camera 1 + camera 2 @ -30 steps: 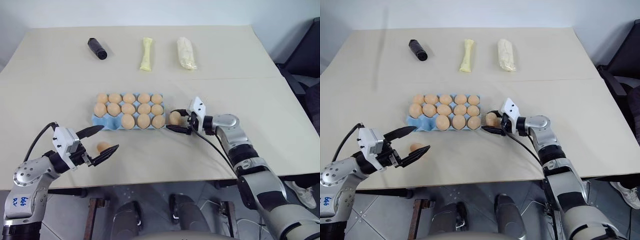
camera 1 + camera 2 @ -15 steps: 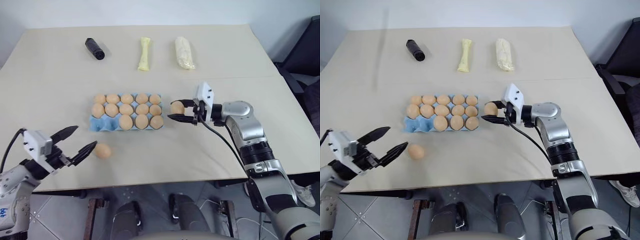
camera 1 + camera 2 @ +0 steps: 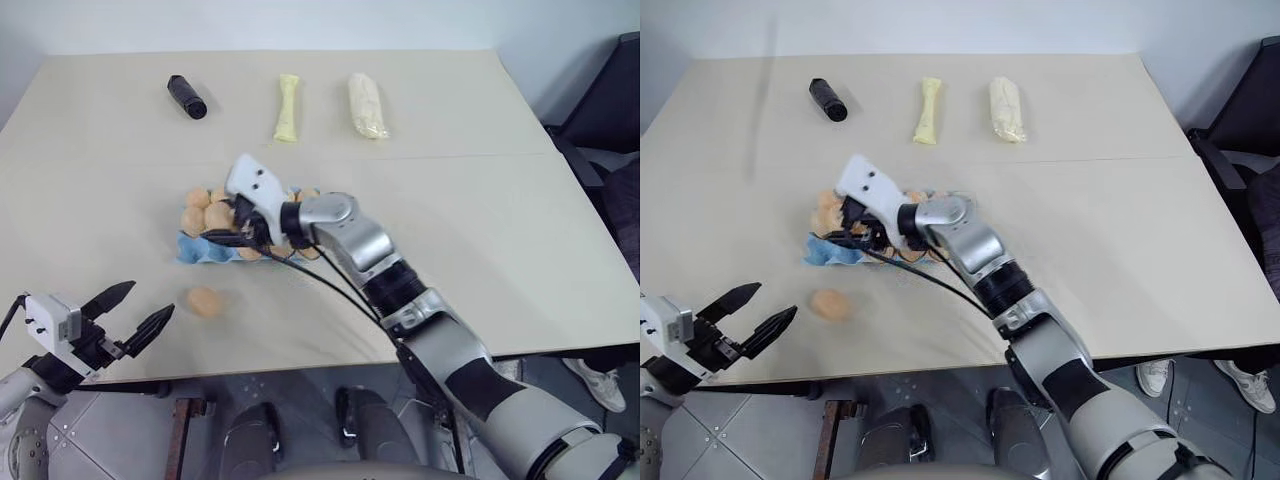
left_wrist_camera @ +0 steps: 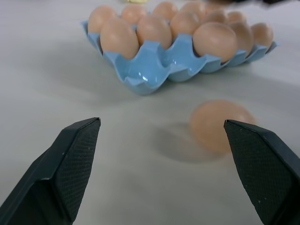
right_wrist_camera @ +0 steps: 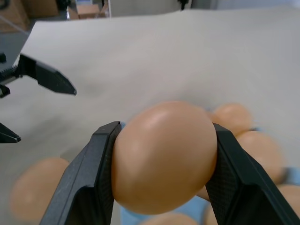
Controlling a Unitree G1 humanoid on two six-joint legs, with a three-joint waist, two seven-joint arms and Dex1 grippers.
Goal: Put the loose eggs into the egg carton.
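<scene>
The light blue egg carton (image 3: pixel 195 250) lies mid-table, filled with several tan eggs; in the left wrist view its two near corner cups (image 4: pixel 140 75) are empty. My right gripper (image 3: pixel 222 226) hovers over the carton's left end, shut on one egg (image 5: pixel 164 154) held between both fingers. A loose egg (image 3: pixel 205 301) lies on the table in front of the carton, also seen close up as an egg (image 4: pixel 220 124) in the left wrist view. My left gripper (image 3: pixel 152 297) is open near the table's front edge, to the left of that egg and apart from it.
At the back of the table lie a black cylinder (image 3: pixel 187 96), a pale yellow tube (image 3: pixel 287 107) and a whitish bag (image 3: pixel 367 104). The table's front edge (image 3: pixel 300 362) runs just on the near side of my left gripper. A dark chair (image 3: pixel 605 110) stands at the right.
My right gripper lifted the egg from beside the carton's right end and carried it left, over the carton's left end. My left gripper drew back and left, away from the loose egg.
</scene>
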